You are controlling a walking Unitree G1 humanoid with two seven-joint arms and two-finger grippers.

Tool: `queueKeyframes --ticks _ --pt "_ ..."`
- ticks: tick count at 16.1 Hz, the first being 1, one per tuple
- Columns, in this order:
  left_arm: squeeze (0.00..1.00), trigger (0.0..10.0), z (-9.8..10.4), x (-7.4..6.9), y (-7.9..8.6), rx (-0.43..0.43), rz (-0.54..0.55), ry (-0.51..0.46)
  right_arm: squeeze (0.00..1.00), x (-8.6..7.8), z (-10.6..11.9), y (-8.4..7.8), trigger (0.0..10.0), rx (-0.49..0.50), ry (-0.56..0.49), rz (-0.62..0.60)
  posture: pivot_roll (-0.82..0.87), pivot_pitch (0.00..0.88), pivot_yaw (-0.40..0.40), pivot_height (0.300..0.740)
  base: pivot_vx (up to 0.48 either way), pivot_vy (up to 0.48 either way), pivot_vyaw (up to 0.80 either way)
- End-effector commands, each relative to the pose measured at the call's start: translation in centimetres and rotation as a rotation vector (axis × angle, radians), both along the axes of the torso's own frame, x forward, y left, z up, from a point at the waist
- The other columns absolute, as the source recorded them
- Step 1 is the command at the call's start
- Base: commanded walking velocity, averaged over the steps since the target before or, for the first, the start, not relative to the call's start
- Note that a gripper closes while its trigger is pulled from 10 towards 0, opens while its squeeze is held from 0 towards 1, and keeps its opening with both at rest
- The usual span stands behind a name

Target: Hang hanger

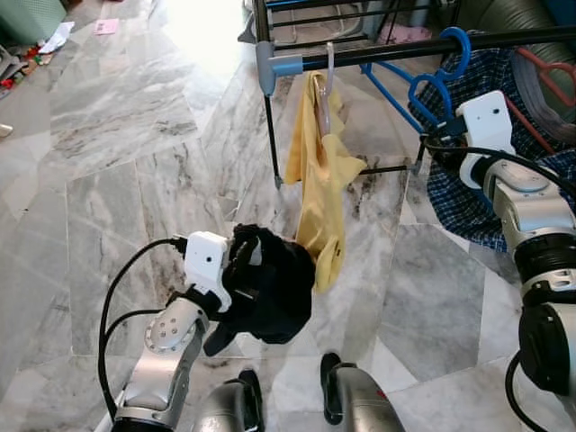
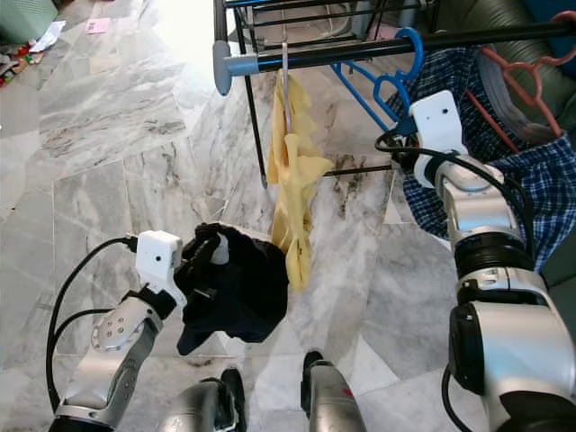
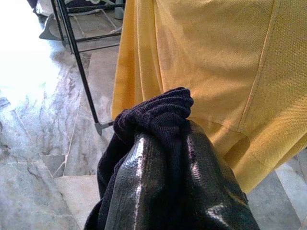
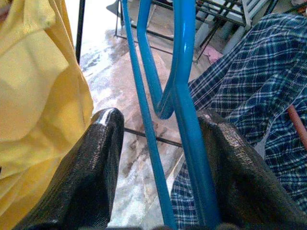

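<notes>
Blue hanger (image 1: 430,79) hooks rail (image 1: 396,52) (body slanting down-right).

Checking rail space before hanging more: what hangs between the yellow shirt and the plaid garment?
The blue hanger, hooked over the black rail, with the right gripper open around it, seen in both eye views.

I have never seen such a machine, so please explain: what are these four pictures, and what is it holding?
This is a walking robot with two arms. Two pictures come from its head, looking down; two come from its wrists. The left gripper is shut on a dark garment. The right gripper has its fingers open on either side of a blue hanger, whose hook sits on the rack's rail. A yellow shirt and a plaid cloth hang there, above a marble floor.
</notes>
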State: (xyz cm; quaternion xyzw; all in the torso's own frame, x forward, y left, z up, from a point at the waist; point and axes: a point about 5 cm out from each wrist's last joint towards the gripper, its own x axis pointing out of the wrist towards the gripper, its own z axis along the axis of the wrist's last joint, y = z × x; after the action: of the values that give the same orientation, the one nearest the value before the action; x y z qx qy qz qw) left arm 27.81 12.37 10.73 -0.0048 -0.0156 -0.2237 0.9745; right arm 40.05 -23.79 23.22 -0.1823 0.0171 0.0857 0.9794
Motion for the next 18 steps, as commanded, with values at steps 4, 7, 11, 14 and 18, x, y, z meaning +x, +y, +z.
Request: queueKeyframes --ticks 4,7,11,14,18 --pt "0.0 10.0 -0.2 -0.1 0.5 0.03 0.007 0.007 1.0 0.0 0.3 0.0 10.0 0.031 0.006 0.011 -0.08 0.318 0.066 0.74 0.0 0.0 0.0" --pt "0.0 10.0 -0.1 -0.1 0.5 0.036 0.01 0.007 1.0 0.1 0.4 0.2 10.0 0.031 0.005 0.017 -0.07 0.317 0.065 0.74 0.0 0.0 0.0" --pt "0.0 10.0 -0.2 -0.1 0.8 0.046 0.017 0.01 0.35 0.0 1.4 -0.2 10.0 0.045 0.005 0.042 -0.06 0.318 0.064 0.74 0.0 0.0 0.0" --pt "0.0 10.0 -0.3 -0.2 1.0 0.051 0.021 0.012 0.15 -0.4 1.5 -0.5 10.0 0.052 0.023 0.072 -0.06 0.316 0.064 0.74 0.0 0.0 0.0" --pt "0.0 10.0 -0.2 -0.1 0.9 0.056 0.015 0.013 0.0 -0.8 1.7 -0.1 10.0 0.066 0.038 0.11 -0.07 0.316 0.071 0.74 0.0 0.0 0.0"
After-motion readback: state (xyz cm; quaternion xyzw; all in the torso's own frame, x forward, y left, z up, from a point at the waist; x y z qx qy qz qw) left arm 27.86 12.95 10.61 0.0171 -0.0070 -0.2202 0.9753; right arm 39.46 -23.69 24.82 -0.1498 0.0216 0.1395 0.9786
